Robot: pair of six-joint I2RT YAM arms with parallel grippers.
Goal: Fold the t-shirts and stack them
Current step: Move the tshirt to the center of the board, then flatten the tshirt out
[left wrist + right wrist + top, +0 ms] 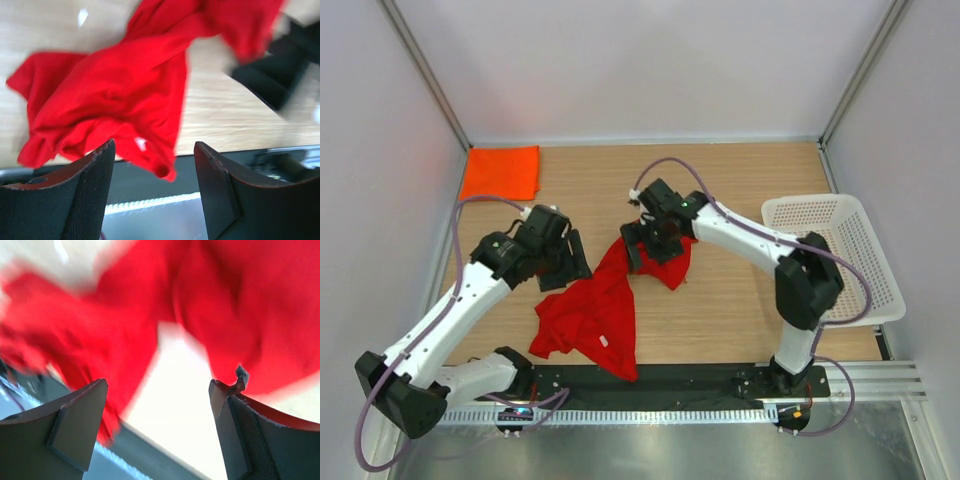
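**Grippers spread wide at the red shirt (588, 312)**

Left gripper (154, 146) has its two fingers well apart with nothing between them. Its wrist view looks past the dark pads onto red cloth lying in loose folds on the table (730, 310), with a small white tag showing near the hem. From above, this gripper sits at the upper left edge of the cloth, just beside it; whether it touches cannot be told.

Right gripper (157, 384) is likewise spread, its gap holding no cloth. Its wrist view is blurred, with red fabric filling the frame beyond the fingertips and a strip of pale wood between two folds. From above, it hangs over the upper right end of the shirt, where the cloth is bunched under it.

The red shirt is crumpled and unfolded at the middle of the table, running from under the right gripper down to the dark strip at the near edge, one lobe spreading to the left.

The orange shirt (501, 172) lies folded flat in the far left corner, well apart from the red one.

A white mesh basket (865, 255) stands at the right side of the table.
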